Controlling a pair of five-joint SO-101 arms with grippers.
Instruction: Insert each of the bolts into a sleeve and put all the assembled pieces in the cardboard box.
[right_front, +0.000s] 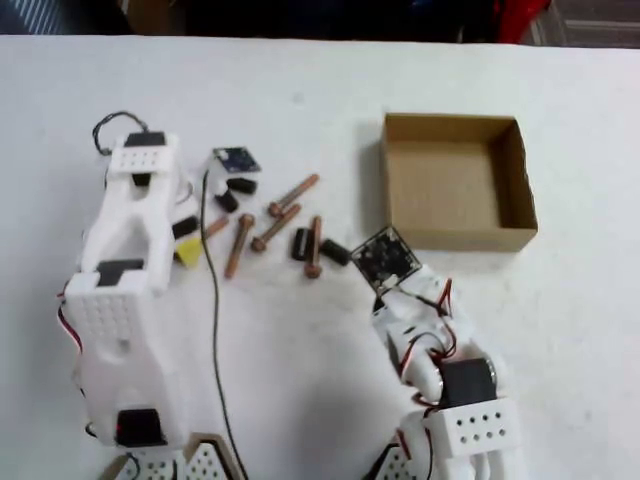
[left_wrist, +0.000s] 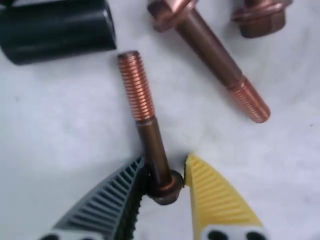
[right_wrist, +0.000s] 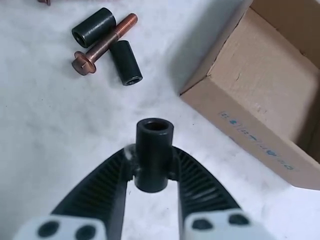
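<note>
Box (right_front: 455, 238): brown cardboard, square, open top, on white table (right_front: 300, 90); faint blue print (right_wrist: 255, 143) on one outer wall, too small to read. Right arm (right_front: 440, 370) stretched toward the box; right gripper (right_wrist: 152, 161) just beside its corner, black ribbed fingers clamped on a black tubular sleeve (right_wrist: 153, 145). Left gripper (left_wrist: 165, 169) well apart from the box; grey and yellow fingers closed on the flanged head of a copper bolt (left_wrist: 142, 107). Loose bolts (right_front: 293, 195) and sleeves (right_front: 302, 243) lie between.

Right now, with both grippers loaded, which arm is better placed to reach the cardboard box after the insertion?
Right. The right gripper, shut on a sleeve, sits beside the cardboard box; the left gripper, holding a bolt, is farther off among the loose bolts.
</note>
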